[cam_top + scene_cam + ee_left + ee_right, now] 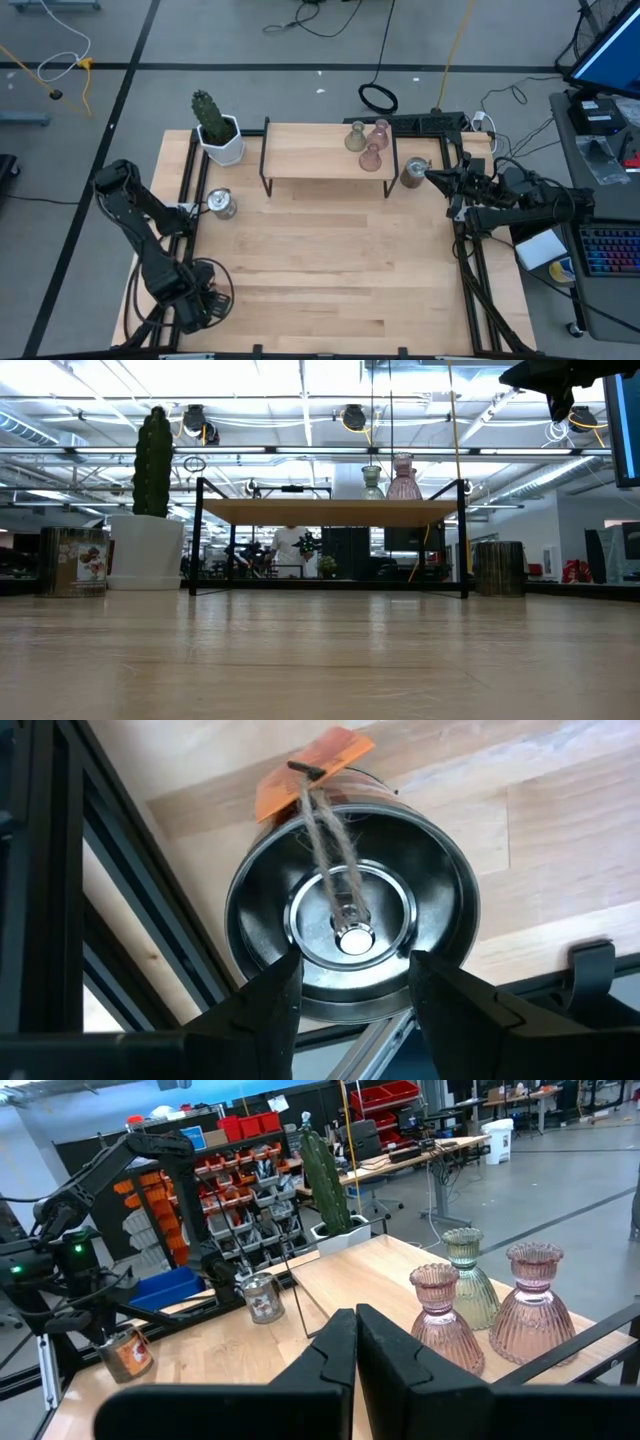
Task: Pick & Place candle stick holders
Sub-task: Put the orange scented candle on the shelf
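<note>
Two pale pink holders (380, 132) (371, 157) and an olive-green one (355, 138) stand on a small wooden shelf (300, 160) at the far middle. One silver cup (220, 204) stands on the table near the left edge, another (415, 172) right of the shelf. A third silver cup (350, 910), with an orange tag, stands by the left rail. My left gripper (352, 1005) hangs open just above it, pointing down, its fingers over the near rim. My right gripper (356, 1345) is shut and level, high above the right cup.
A white pot with a green cactus (218, 130) stands at the far left corner. Black frame rails (60, 900) run along the table's left and right edges. The wide wooden tabletop (330, 270) in front of the shelf is bare. Cables and a desk lie off to the right.
</note>
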`<control>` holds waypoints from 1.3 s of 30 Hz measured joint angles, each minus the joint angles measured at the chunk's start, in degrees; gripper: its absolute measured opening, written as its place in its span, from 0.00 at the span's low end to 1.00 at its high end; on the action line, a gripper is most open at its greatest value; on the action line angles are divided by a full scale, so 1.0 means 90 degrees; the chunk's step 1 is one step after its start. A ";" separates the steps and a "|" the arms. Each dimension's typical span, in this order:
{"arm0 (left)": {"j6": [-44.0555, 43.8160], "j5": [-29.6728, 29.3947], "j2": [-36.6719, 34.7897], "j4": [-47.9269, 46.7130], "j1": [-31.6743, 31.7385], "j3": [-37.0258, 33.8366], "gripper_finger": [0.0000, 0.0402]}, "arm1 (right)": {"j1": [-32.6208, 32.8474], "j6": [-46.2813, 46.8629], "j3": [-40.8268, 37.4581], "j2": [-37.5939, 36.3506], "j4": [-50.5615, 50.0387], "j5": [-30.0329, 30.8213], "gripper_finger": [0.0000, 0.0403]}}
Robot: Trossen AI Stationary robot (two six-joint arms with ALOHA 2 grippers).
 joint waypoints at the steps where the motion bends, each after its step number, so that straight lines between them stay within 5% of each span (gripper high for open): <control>1: 0.0014 0.0000 0.0000 -0.0027 0.0011 0.0000 0.46 | -0.0001 0.0001 0.0000 0.0000 0.0000 0.0000 0.01; 39: 0.0398 -0.0299 -0.0192 -0.0400 0.0174 -0.0007 0.46 | -0.0001 0.0000 0.0001 0.0000 0.0000 0.0000 0.01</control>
